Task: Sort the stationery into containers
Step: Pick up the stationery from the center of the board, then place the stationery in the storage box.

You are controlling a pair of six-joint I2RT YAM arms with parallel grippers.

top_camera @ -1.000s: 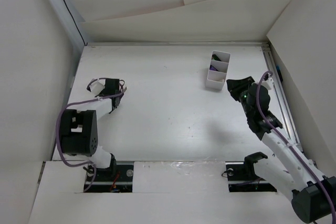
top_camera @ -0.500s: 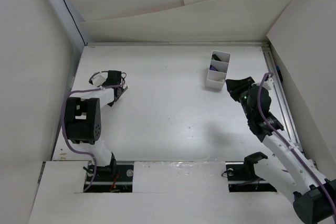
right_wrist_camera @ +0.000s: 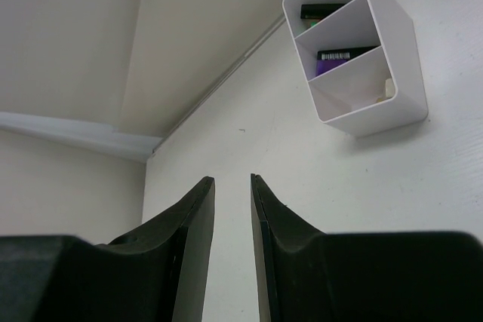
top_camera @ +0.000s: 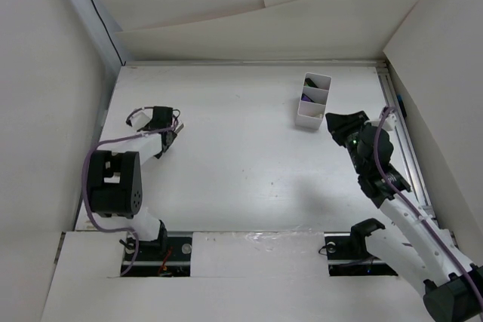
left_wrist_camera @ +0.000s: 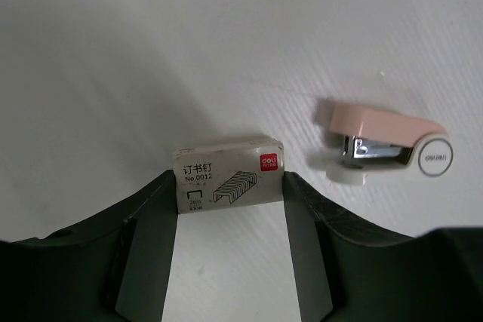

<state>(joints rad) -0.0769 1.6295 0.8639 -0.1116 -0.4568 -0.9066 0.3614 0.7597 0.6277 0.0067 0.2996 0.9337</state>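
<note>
In the left wrist view a small white staple box (left_wrist_camera: pixel 226 157) lies on the table between my left gripper's (left_wrist_camera: pixel 229 180) fingertips, both of which touch its sides. A pink mini stapler (left_wrist_camera: pixel 381 139) lies just right of it. The left gripper (top_camera: pixel 167 133) is at the table's left side. The white three-compartment container (top_camera: pixel 313 102) stands at the back right. In the right wrist view the container (right_wrist_camera: pixel 392 35) holds a black-and-green marker (right_wrist_camera: pixel 324 11), a purple marker (right_wrist_camera: pixel 339 59) and a tiny tan block (right_wrist_camera: pixel 389 87). My right gripper (right_wrist_camera: pixel 232 180) is empty, with a narrow gap, just near of the container (top_camera: pixel 337 122).
White walls enclose the table on the left, back and right. A metal rail (top_camera: pixel 407 148) runs along the right edge beside the right arm. The purple cable (top_camera: pixel 98 156) loops by the left arm.
The left arm's wrist swung out and back at the table's left side. The right gripper barely shifted near the container.
</note>
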